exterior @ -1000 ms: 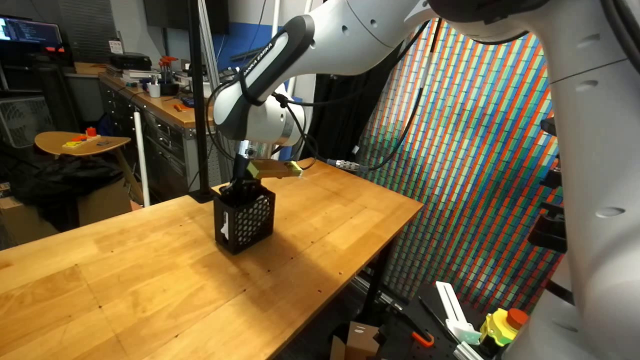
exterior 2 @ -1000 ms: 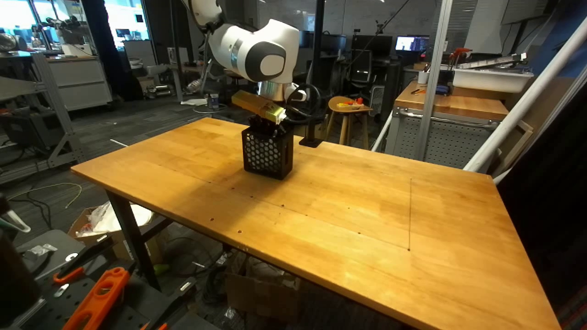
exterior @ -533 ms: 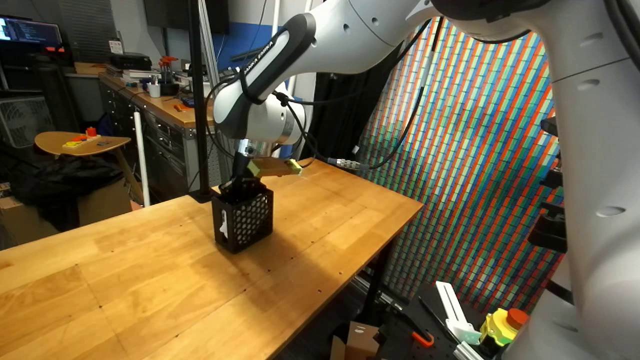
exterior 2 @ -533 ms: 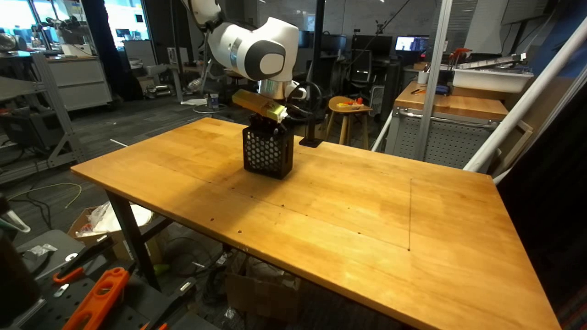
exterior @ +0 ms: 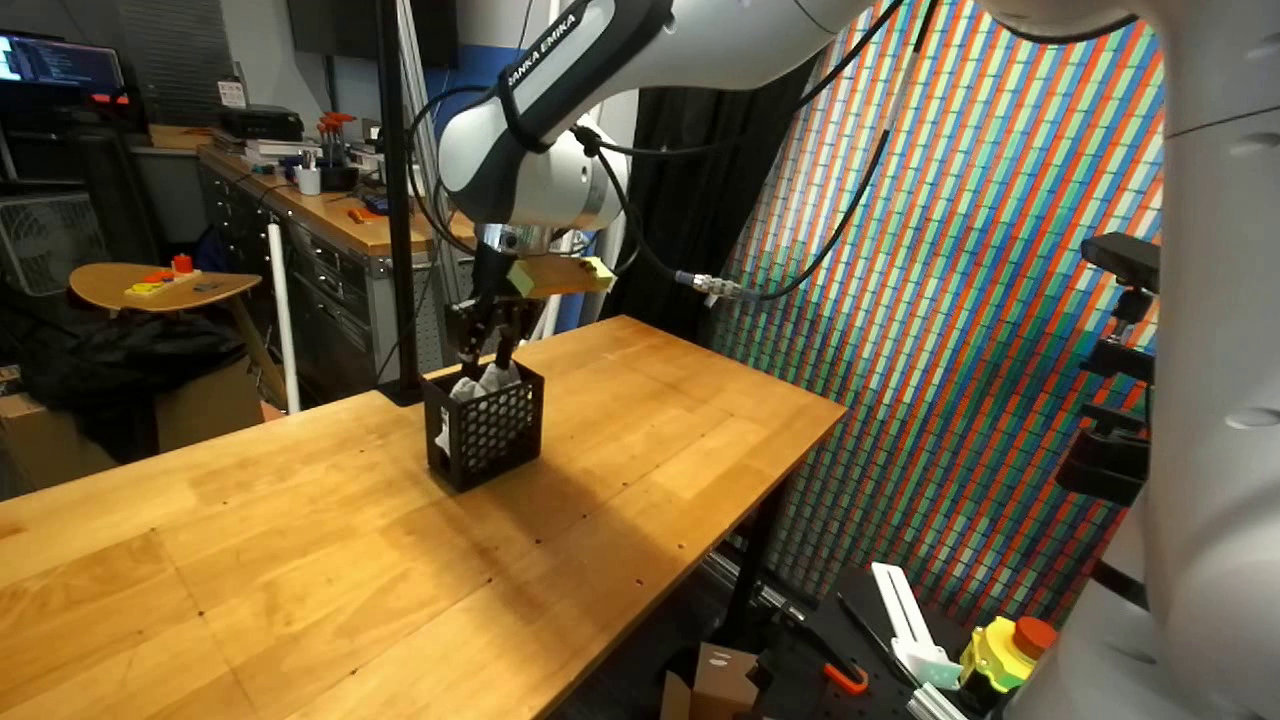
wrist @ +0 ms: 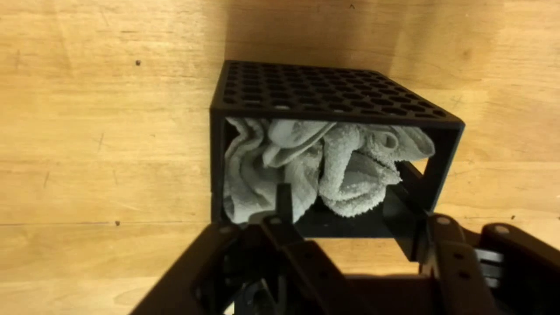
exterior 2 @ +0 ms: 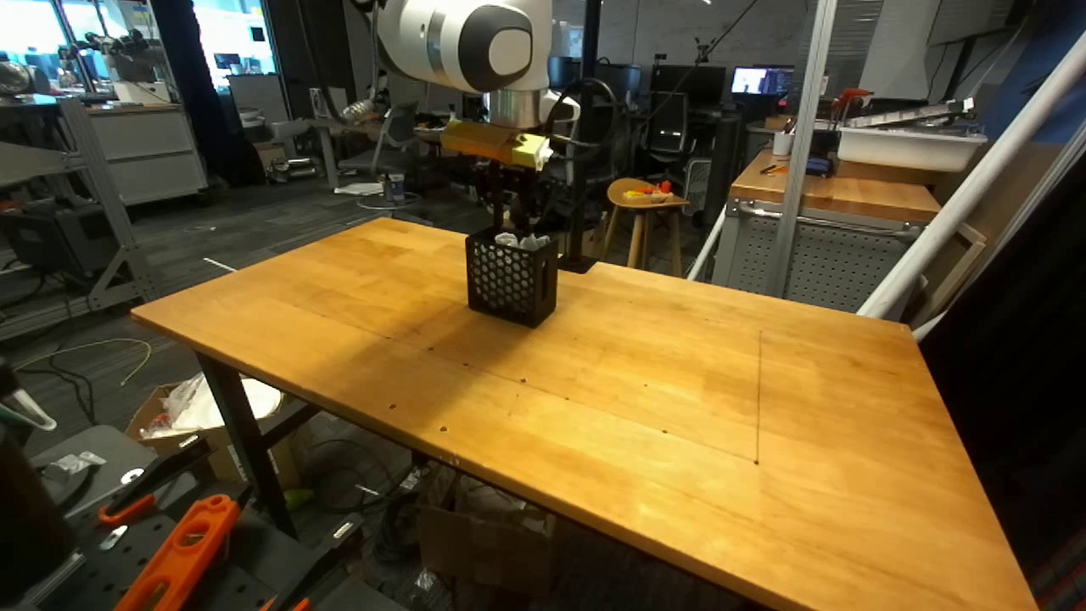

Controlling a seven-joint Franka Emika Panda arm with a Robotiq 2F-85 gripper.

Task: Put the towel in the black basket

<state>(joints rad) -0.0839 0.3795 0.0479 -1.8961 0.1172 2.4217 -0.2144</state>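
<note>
In an exterior view, a black post [exterior: 397, 200] stands at the long edge of the table [exterior: 350, 560], the upright black basket [exterior: 490, 428] just right of it. Inside, the towel [wrist: 302, 175] lies crumpled, lower folds hidden, long axis running along the perforated side. Above, the gripper [exterior: 486, 366] stands spread; whether it touches the towel is unclear.

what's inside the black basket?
The towel, crumpled into loose folds, is inside the black basket. Whatever lies beneath those folds is covered, so can't tell. One gripper finger also hides a bit of the towel in the wrist view.
</note>
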